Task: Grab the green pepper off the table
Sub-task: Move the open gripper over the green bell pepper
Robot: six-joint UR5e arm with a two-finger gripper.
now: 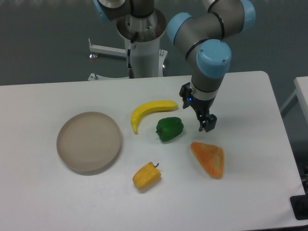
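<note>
The green pepper is small, glossy and dark green. It lies on the white table near the middle, just below the right end of a banana. My gripper hangs from the arm's wrist, pointing down, to the right of the pepper and well above the table. It is apart from the pepper and holds nothing. Its black fingers are open, with a gap between them.
A yellow banana lies just behind the pepper. An orange wedge-shaped item lies below the gripper. A yellow-orange pepper with a stem is at the front. A round beige plate is at the left. The arm's base stands behind the table.
</note>
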